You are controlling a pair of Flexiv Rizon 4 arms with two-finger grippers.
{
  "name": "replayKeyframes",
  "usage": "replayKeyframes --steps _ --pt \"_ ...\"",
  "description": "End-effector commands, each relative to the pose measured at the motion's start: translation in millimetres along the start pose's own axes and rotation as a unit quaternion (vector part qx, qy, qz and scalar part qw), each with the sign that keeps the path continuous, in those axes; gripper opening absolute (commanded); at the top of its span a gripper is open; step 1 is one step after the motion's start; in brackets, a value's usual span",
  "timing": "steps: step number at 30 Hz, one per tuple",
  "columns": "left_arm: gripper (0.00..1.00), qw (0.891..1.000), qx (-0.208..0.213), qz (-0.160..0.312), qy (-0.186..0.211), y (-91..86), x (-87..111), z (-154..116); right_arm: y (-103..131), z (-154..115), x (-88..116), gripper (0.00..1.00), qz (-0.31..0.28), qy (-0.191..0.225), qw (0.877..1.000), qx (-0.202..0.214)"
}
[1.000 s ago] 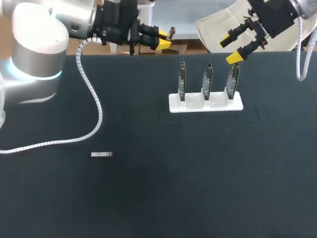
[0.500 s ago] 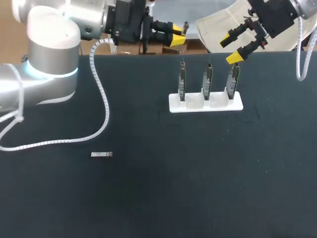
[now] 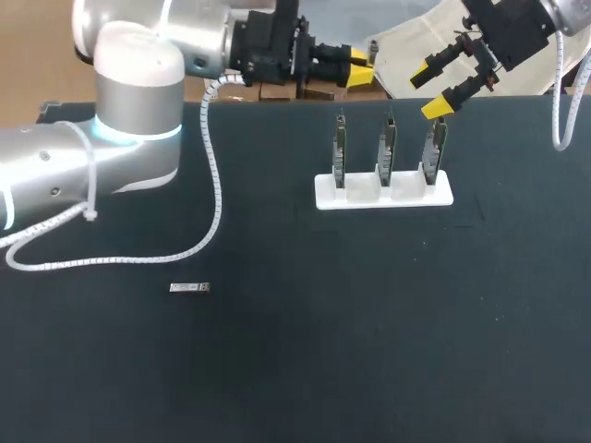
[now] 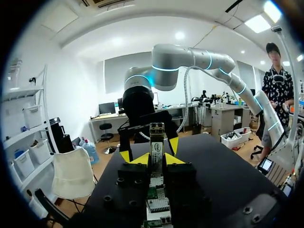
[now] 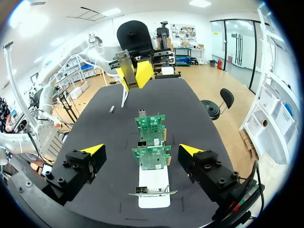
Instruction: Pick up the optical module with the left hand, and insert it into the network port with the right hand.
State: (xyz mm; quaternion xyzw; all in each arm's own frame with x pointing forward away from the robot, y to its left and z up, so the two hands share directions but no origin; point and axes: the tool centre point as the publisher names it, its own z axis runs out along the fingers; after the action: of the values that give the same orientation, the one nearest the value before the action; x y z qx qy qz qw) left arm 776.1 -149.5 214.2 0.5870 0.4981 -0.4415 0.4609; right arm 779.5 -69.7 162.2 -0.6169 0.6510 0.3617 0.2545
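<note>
Left gripper (image 4: 156, 159) is clamped on the optical module (image 4: 156, 137), with 1 yellow tip on each side. The module stands upright between them, its end poking out past the fingers.

On the black table (image 3: 295, 388), the thing nearest the robot is a small silver block (image 3: 189, 288). It lies flat and alone on the left half. Farther in, the left arm's white coiled cable (image 3: 211, 185) hangs down and trails across the tabletop toward the left edge.

Beyond that, right of the middle, a white holder (image 3: 383, 194) carries 3 green circuit boards (image 3: 388, 148), upright in a row. A small metal network port (image 5: 141, 113) shows at the upper edge of the board farthest from the right wrist.

Right gripper (image 3: 428, 92) hovers above the right end of that row, its 2 fingers spread wide with nothing between them.

At the table's far edge, the left arm comes in from the left and holds the module in the air. The module is behind the holder and a little to its left, well apart from the boards, and it points upward.
</note>
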Motion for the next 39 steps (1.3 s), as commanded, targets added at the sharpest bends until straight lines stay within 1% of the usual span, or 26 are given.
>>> replayKeyframes --steps 1,11,18,23,26,28,34,39 --pt "0.00 1.000 0.006 -0.008 -0.009 0.8 4.5 13.4 1.9 0.3 0.8 1.00 -0.001 -0.001 1.000 0.002" --pt "0.00 0.999 -0.011 -0.030 -0.015 -7.7 9.0 27.2 1.9 0.3 0.8 1.00 -0.001 -0.001 1.000 0.002" --pt "0.00 0.999 -0.023 -0.045 -0.011 -13.6 9.3 32.4 1.9 0.3 0.8 1.00 -0.001 -0.001 1.000 0.002" --pt "0.00 0.998 -0.026 -0.049 -0.008 -14.1 11.8 34.4 1.9 0.3 0.8 1.00 -0.001 -0.001 1.000 0.002" --pt "0.00 0.997 -0.034 -0.064 -0.004 -13.8 19.6 34.1 1.9 0.3 0.8 1.00 -0.001 -0.001 1.000 0.002" --pt "0.00 0.997 -0.034 -0.066 -0.002 -13.4 22.7 33.7 1.9 0.3 0.8 1.00 -0.001 -0.001 1.000 0.002" --pt "0.00 0.998 -0.028 -0.062 -0.001 -9.4 23.0 34.7 1.9 0.3 0.8 1.00 -0.001 -0.001 1.000 0.002" --pt "0.00 0.997 -0.023 -0.068 -0.003 -6.8 28.0 35.6 1.9 0.3 0.8 1.00 -0.001 -0.001 1.000 0.002"
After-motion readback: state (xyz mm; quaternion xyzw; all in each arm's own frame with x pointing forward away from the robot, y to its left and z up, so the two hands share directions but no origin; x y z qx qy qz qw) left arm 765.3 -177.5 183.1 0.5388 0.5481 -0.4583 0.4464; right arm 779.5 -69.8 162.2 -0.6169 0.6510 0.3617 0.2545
